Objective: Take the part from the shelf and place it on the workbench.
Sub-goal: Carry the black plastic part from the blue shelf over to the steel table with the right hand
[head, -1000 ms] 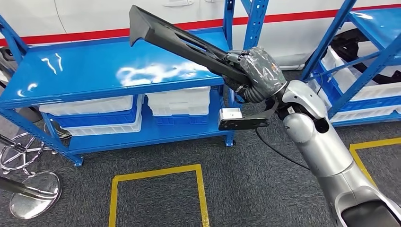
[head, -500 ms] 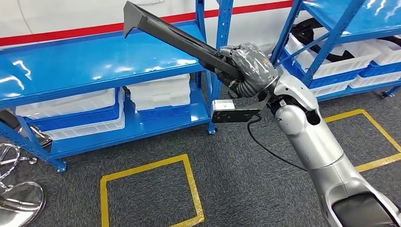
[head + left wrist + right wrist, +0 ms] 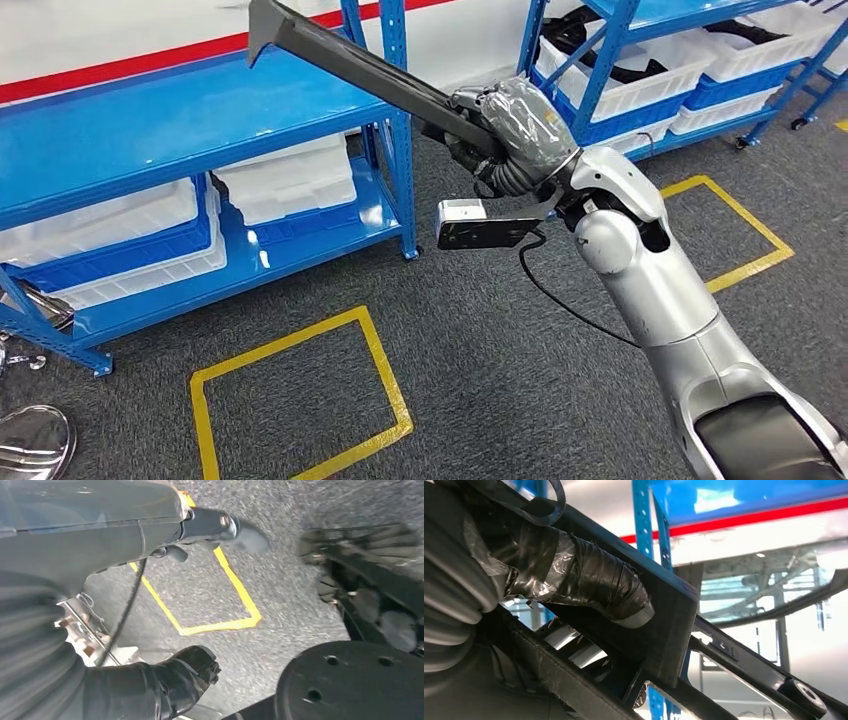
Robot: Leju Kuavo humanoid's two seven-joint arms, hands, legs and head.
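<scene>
Swinging away with the robot's turn, the blue shelf (image 3: 180, 120) had slid aside while the right hand (image 3: 515, 130) stayed clamped round the long black part (image 3: 350, 65), which jutted up beyond it, clear of the racking for carrying.

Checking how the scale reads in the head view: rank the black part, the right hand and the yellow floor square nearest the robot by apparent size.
1. Black part and yellow floor square: similar extent, and the part is nearer the camera, so unranked.
2. Right hand, holding the part: smallest.
</scene>
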